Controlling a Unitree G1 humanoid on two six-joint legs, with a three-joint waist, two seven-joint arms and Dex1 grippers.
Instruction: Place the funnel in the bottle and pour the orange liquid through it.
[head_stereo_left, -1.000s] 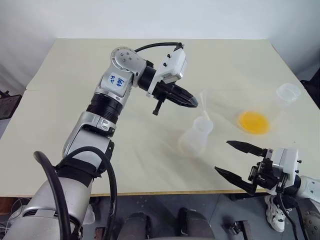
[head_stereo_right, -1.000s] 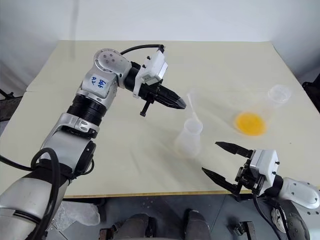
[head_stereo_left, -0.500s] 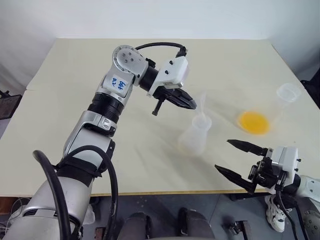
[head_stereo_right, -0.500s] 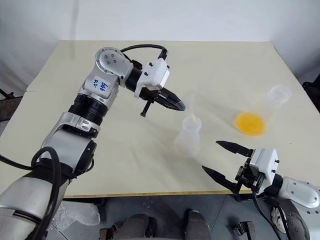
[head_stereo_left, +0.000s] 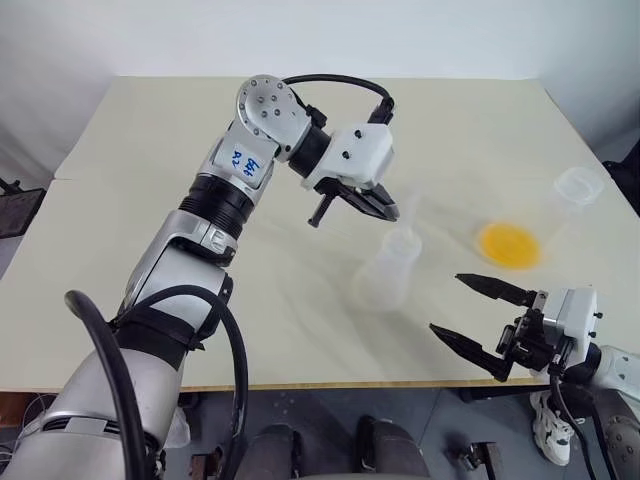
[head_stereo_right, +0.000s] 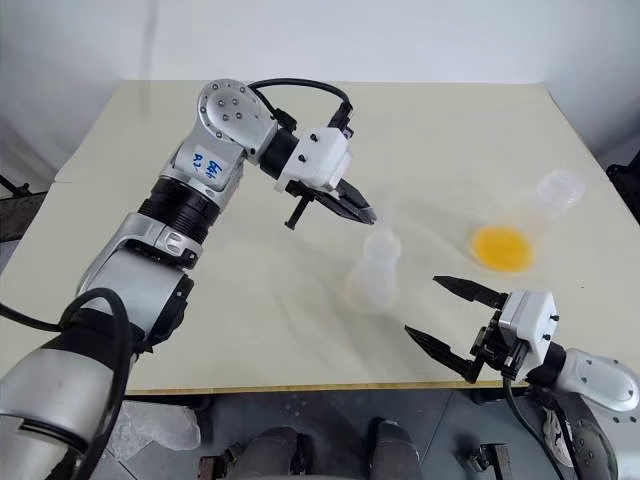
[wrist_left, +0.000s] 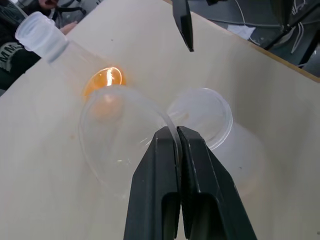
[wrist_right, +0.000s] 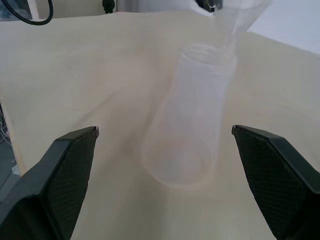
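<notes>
Funnel (wrist_left: 120, 130), pinched by its rim in the left gripper (wrist_left: 176, 132), hangs tilted with its spout already in the bottle (wrist_right: 192, 115) mouth on the counter (head_stereo_left: 150, 180); it should be let go to settle in the mouth, while the right gripper (head_stereo_left: 480, 318) waits spread wide.
</notes>
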